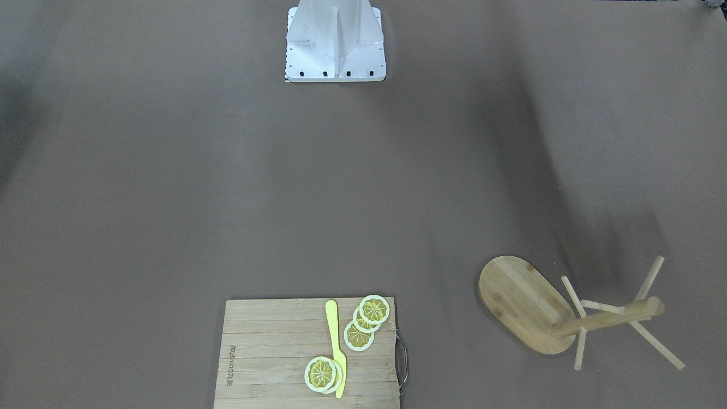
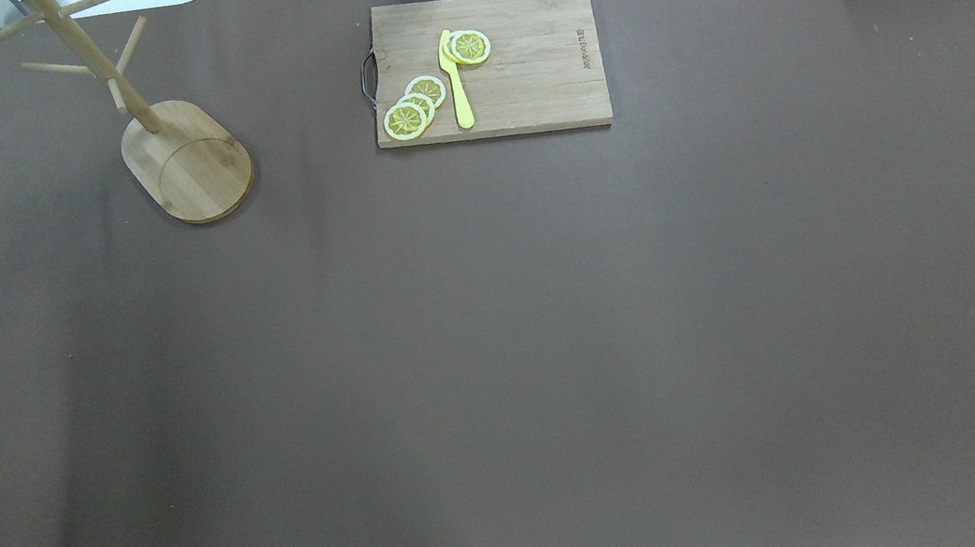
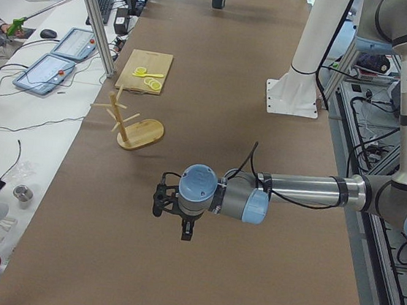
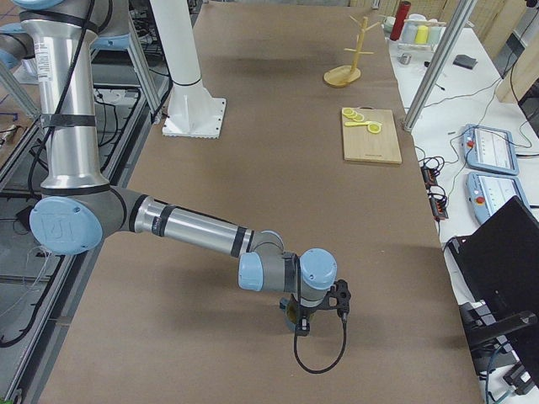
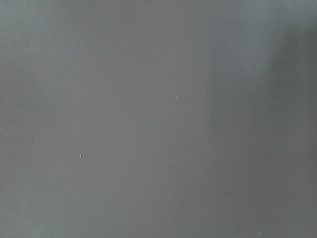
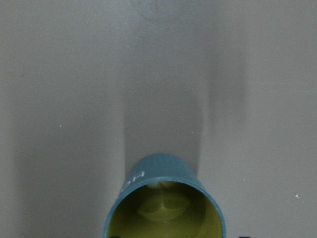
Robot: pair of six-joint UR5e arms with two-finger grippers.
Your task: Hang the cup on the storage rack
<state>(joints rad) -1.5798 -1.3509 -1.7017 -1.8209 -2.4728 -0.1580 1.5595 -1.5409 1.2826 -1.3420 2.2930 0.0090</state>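
In the front-facing view, only the storage rack (image 1: 525,304) is seen of the task's things. It is stood near the operators' edge of the tabletop (image 1: 170,199), well apart from a cutting board (image 1: 267,352) on which lemon slices (image 1: 374,309) and a yellow knife (image 1: 335,335) are laid.

From overhead, the rack is found at the far left corner, its post set at one end of the oval base.

In the left-end view, the rack's post is shown upright, with thin pegs angled upward. The left pincer (image 3: 186,233) is pointed down over bare tabletop; whether its fingers are apart or together cannot be told. The cup (image 3: 218,0) is seen small at the tabletop's far end, upright, its long axis vertical and its mouth up.

In the right-end view, the right pincer (image 4: 296,320) is pointed down at the cup's place. It is still mostly open but closing, not yet clamped on the cup.

In the left wrist view, only bare tabletop is shown.

In the right wrist view, the cup is seen at the bottom edge, its yellow inside turned to the camera, with pale lettering on the upper left of its wall.
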